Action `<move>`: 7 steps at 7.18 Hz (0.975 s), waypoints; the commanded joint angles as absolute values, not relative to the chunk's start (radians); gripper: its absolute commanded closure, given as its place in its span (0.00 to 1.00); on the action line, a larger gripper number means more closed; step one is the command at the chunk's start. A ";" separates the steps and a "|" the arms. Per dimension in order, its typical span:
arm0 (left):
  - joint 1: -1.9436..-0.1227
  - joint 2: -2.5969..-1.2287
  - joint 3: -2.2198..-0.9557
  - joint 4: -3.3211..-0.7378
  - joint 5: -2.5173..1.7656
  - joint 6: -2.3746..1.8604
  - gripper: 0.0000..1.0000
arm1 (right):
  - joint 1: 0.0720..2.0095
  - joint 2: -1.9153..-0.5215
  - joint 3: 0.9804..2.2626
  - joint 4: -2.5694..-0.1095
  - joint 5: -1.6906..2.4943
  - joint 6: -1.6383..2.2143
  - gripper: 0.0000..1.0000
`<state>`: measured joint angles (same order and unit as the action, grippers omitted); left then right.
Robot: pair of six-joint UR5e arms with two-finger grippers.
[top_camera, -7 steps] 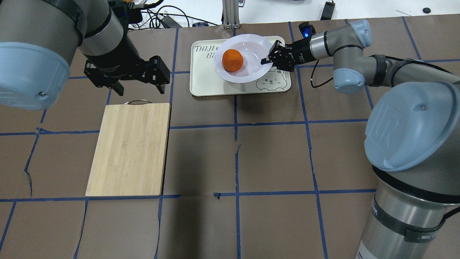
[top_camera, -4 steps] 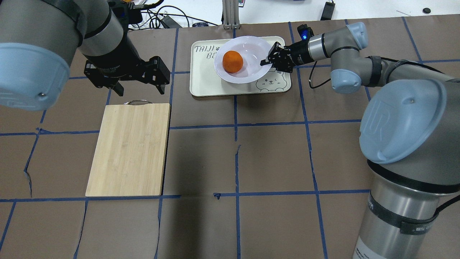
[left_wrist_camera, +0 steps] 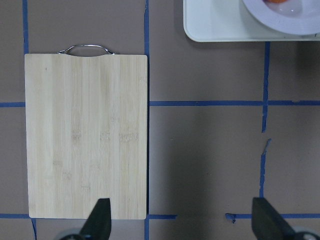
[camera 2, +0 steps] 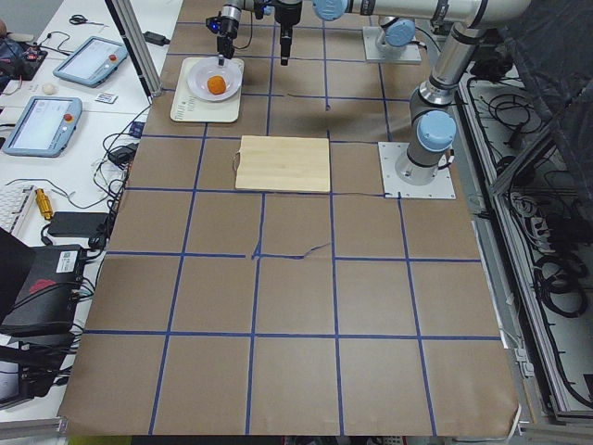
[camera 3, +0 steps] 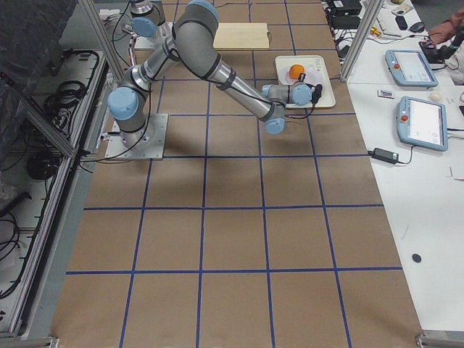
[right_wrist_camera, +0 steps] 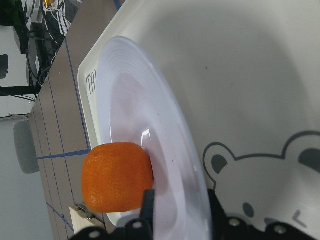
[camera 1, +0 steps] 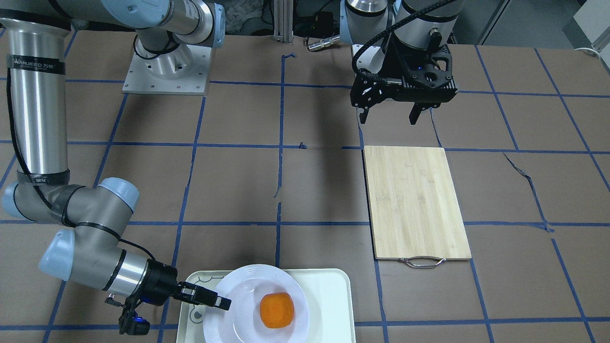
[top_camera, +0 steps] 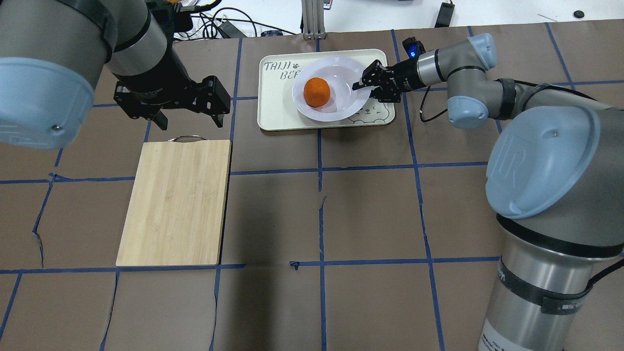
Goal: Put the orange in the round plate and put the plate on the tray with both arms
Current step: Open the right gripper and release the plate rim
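Observation:
The orange (top_camera: pixel 317 91) lies in the sunken centre of the white round plate (top_camera: pixel 341 105), which is over the pale tray (top_camera: pixel 273 114). My right gripper (top_camera: pixel 361 84) is opening at the plate's right rim. In the right wrist view, its fingers (right_wrist_camera: pixel 149 207) stand loosely on both sides of the rim, with the orange (right_wrist_camera: pixel 117 177) just beyond and the tray (right_wrist_camera: pixel 240 75) with its bear drawing beneath. I cannot tell whether the plate rests fully on the tray. My left gripper (top_camera: pixel 191 122) hangs open and empty to the left, above the table near the cutting board's end away from the handle.
A bamboo cutting board (top_camera: pixel 176 202) with a metal handle lies on the left half of the table, under the left gripper (left_wrist_camera: pixel 182 225). Cables and devices lie beyond the table's far edge. Blue tape lines cross the brown table cover.
My right gripper has carried the plate with the orange lower over the tray. The left arm has not moved.

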<state>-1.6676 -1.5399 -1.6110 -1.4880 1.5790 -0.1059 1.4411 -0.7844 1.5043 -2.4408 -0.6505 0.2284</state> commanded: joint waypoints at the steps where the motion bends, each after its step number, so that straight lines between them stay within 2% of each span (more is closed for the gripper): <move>1: -1.669 -1.540 -1.611 -1.488 1.580 -0.106 0.00 | 1.436 -0.807 1.496 -2.436 -0.821 0.149 0.28; 3: -1.667 -1.542 -1.611 -1.488 1.578 -0.106 0.00 | 1.436 -0.877 1.462 -2.358 -1.088 0.100 0.24; 5: -1.667 -1.542 -1.611 -1.488 1.577 -0.106 0.00 | 1.442 -0.990 1.398 -2.077 -1.294 0.055 0.23; 7: -1.667 -1.540 -1.611 -1.488 1.578 -0.106 0.00 | 1.504 -1.101 1.390 -1.936 -1.478 0.054 0.22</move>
